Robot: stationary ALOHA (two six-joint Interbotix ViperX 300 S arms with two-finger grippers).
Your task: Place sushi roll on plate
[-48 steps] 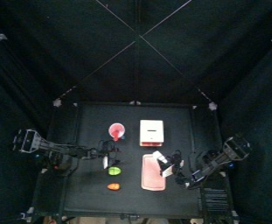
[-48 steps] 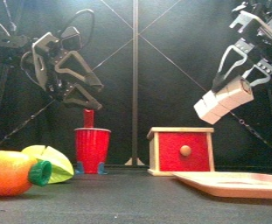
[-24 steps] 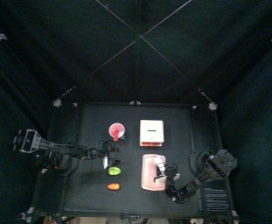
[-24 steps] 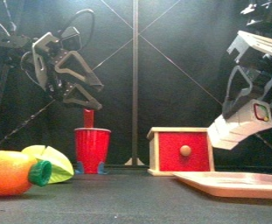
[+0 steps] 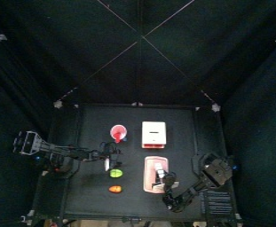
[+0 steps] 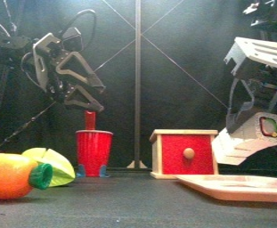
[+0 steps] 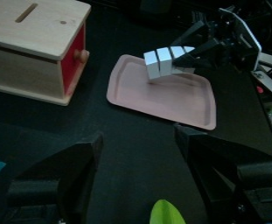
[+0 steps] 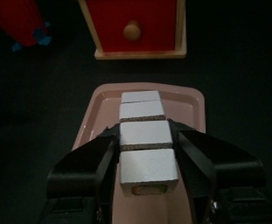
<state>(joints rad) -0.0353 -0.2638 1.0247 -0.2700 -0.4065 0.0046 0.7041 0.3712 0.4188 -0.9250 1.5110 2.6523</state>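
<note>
My right gripper (image 8: 148, 156) is shut on the sushi roll (image 8: 142, 118), a whitish segmented block, with one jaw on each side of it. The roll hangs a little above the plate (image 8: 187, 105), a salmon-pink oblong tray. The front view shows the roll (image 6: 240, 148) tilted over the plate (image 6: 241, 187) at the right. From above, the roll (image 5: 161, 175) lies over the plate (image 5: 152, 163). In the left wrist view the roll (image 7: 163, 61) hovers over the plate (image 7: 184, 94). My left gripper (image 7: 149, 171) is open and holds nothing, raised at the table's left (image 6: 75, 89).
A white box with a red front (image 6: 184, 153) stands behind the plate, and a red cup (image 6: 93, 151) to its left. An orange piece (image 6: 7, 175) and a green piece (image 6: 53, 166) lie at the front left. The box (image 5: 153, 133) and cup (image 5: 119, 133) sit toward the back of the table.
My right arm has come down and toward the table's front with the roll, from high above the plate to just over it. The left arm has not moved.
</note>
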